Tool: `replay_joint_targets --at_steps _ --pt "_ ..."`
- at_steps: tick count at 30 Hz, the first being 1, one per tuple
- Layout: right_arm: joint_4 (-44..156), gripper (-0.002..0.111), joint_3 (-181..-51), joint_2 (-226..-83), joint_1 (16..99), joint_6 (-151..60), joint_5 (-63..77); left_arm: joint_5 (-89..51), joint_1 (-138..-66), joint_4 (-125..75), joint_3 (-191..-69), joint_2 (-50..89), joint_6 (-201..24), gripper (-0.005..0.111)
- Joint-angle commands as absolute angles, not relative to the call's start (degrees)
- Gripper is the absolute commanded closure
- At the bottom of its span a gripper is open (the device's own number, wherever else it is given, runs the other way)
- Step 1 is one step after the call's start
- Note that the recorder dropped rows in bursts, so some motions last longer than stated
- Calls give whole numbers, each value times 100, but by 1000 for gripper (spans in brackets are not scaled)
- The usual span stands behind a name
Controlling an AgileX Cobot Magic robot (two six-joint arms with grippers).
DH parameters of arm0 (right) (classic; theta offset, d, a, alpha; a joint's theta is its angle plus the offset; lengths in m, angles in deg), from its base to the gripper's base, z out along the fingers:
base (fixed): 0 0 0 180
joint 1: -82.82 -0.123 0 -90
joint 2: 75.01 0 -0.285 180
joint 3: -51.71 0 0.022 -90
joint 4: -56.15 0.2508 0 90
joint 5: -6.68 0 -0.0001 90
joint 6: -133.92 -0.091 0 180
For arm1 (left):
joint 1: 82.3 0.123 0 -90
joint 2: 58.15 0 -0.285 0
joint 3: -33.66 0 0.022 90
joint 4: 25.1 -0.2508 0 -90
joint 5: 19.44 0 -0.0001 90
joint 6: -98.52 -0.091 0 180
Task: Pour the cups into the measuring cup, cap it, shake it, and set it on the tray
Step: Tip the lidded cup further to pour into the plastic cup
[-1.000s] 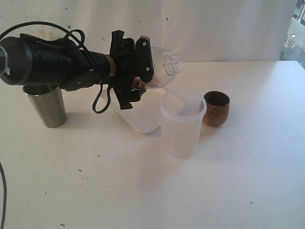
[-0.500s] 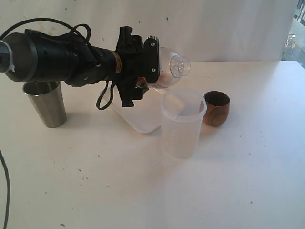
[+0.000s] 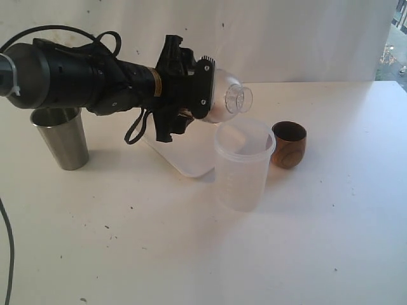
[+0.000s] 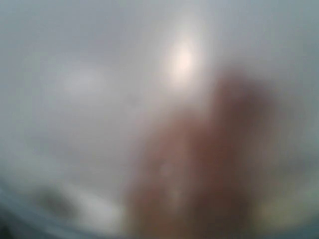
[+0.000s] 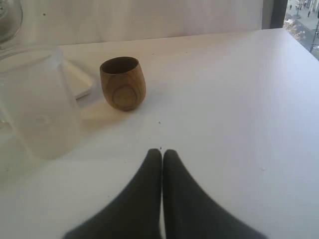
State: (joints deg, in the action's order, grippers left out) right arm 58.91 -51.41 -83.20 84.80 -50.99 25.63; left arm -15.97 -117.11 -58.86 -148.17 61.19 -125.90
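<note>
Two cups stand upright: steel tumbler (image 3: 60,136) well off at 9 o'clock of the measuring cup (image 3: 245,166), wooden cup (image 3: 289,144) near at 2, but you are still pouring. Your left gripper (image 3: 206,95) clasps the clear rounded vessel by its body at 11 o'clock; the right gripper (image 5: 162,154) is pinched together, empty. The rest of the pouring, capping, shaking and the tray (image 3: 187,162) at 10 o'clock remain.

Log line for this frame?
phase: pouring | left gripper: shut on clear rounded vessel, near measuring cup rim, tilted to pour | right gripper: shut, empty | wooden cup, steel tumbler: upright

One wooden cup (image 3: 289,145), one steel tumbler (image 3: 62,138), one frosted measuring cup (image 3: 243,168), one clear rounded vessel (image 3: 226,101), one white tray (image 3: 187,162).
</note>
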Motion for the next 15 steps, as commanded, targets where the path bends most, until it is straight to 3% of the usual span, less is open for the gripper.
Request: replay_joint_targets --at_steps 1,15 --pt "5895 108 -5108 -8294 8459 -5101 2508 -1811 -11733 -5900 -14916 6002 -12679 107" --pt "5895 108 -5108 -8294 8459 -5101 2508 -1541 -11733 -5900 -15023 6002 -13012 107"
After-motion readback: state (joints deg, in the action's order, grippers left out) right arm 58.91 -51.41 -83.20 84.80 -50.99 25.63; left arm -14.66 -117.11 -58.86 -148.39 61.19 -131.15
